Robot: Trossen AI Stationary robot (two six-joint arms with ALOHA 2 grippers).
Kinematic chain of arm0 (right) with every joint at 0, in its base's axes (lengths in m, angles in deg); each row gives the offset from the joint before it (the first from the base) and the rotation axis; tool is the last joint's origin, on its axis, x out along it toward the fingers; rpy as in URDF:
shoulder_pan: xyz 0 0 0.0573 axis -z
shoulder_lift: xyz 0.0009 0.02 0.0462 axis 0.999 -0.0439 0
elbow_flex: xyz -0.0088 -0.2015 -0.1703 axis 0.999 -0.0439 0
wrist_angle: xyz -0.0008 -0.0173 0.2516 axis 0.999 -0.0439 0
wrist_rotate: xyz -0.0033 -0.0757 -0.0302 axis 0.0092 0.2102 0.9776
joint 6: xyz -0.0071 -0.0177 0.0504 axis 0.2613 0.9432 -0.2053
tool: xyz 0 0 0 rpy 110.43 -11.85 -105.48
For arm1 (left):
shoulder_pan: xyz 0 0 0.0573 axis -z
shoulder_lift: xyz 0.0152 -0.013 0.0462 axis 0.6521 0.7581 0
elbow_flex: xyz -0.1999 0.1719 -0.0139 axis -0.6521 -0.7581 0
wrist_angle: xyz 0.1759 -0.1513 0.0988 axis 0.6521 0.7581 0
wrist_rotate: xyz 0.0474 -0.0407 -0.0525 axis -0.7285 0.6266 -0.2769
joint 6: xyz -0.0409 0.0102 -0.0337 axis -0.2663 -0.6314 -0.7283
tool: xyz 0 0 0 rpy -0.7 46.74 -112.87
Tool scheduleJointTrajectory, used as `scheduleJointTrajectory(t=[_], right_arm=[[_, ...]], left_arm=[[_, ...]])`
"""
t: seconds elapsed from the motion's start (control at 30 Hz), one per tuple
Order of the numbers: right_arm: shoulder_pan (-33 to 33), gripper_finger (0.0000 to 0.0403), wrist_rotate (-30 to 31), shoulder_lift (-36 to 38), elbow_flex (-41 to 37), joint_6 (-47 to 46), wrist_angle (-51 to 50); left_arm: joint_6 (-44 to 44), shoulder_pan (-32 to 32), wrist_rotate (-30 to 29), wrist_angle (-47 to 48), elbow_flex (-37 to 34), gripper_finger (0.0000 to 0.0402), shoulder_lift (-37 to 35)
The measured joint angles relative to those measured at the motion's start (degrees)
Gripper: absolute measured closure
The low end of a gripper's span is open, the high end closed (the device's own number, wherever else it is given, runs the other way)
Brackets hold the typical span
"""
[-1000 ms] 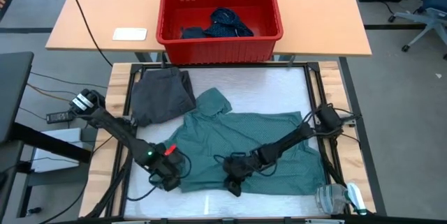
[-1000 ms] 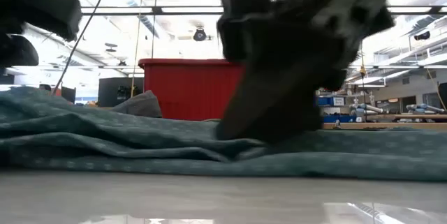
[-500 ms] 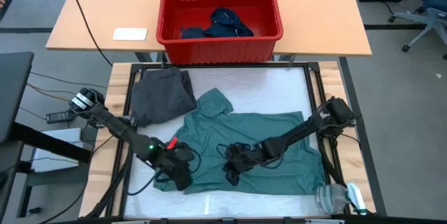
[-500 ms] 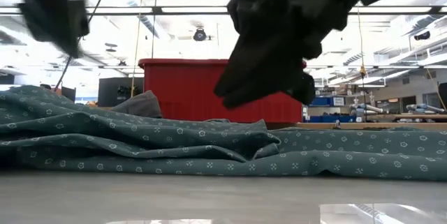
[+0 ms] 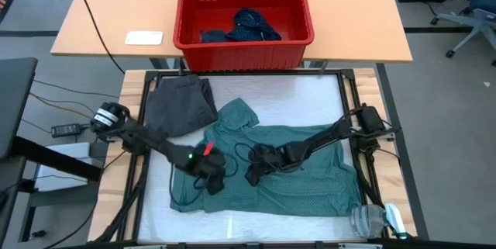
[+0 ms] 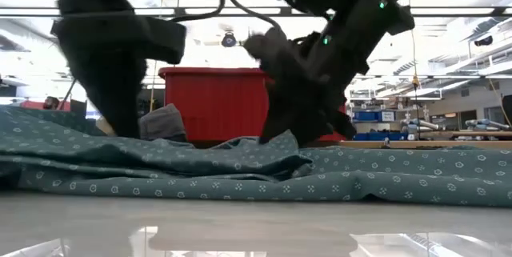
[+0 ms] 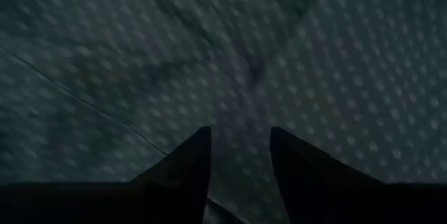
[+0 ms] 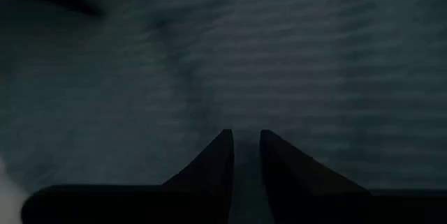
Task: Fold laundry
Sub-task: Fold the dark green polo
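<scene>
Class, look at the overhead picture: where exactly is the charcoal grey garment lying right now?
In the high view, the charcoal grey garment lies at the work surface's far left corner, just in front of the red basket, its edge meeting the teal shirt.

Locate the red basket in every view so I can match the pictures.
High view: red basket at top centre, on the wooden table beyond the green shirt.
Low view: centre background, behind the shirt.
Left wrist view: not in it.
Right wrist view: not in it.
Shared landmark: the green shirt.
</scene>
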Motion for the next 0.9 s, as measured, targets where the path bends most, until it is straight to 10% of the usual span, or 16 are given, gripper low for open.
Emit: scheduleJointTrajectory(t=[0.13, 0.5, 0.9], right_arm=[[0.3, 0.0322, 6.1, 1.0, 0.0, 0.5, -2.0], [-7.5, 0.0324, -9.8, 5.4, 0.1, -1.8, -4.1], [-6.6, 0.0325, -13.1, 0.1, -0.1, -0.6, 1.0]], left_arm=[[3.5, -2.7, 0.3, 0.8, 0.0, 0.0249, -2.0], [3.8, 5.3, 4.7, 2.3, 0.0, 0.0249, -9.9], [-5.3, 9.2, 11.9, -3.7, -10.6, 0.0249, -3.9]])
